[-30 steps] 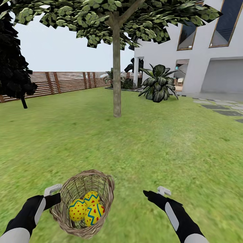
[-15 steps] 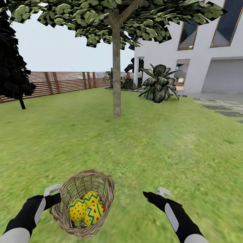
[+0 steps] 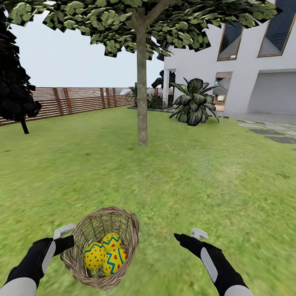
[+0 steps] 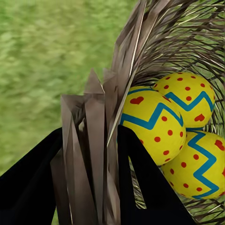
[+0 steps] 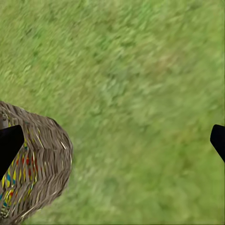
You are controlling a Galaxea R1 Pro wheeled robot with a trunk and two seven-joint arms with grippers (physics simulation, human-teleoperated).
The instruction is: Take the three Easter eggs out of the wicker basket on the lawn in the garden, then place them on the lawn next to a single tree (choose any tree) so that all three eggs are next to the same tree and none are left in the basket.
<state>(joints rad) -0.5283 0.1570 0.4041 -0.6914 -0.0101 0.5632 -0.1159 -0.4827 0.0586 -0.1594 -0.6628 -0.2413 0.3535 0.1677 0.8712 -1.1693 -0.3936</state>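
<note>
In the head view my left gripper [image 3: 68, 242] is shut on the rim of the wicker basket [image 3: 125, 220], held tilted just above the lawn [image 3: 185, 176]. Three yellow Easter eggs [image 3: 95, 255] [image 3: 111, 240] [image 3: 116, 261] lie inside it. The left wrist view shows the fingers [image 4: 140, 183] clamping the woven wall [image 4: 98, 140], with the eggs [image 4: 152, 122] right beside them. My right gripper [image 3: 181, 238] is open and empty over grass, its fingertips wide apart [image 5: 115, 140], and the basket [image 5: 47, 154] is off to its side. The tree [image 3: 142, 102] stands straight ahead, several metres off.
A black conifer [image 3: 14, 82] and a slatted wooden fence [image 3: 74, 100] are at the far left. A broad-leaved shrub [image 3: 193, 102] sits in front of the white house [image 3: 246, 74] to the right, with stone pavers [image 3: 271, 133] beside it. Open grass lies between me and the trunk.
The whole view has crept forward: the trunk's base sits slightly lower and the conifer has slid left. Both grippers and the basket keep their places in the picture.
</note>
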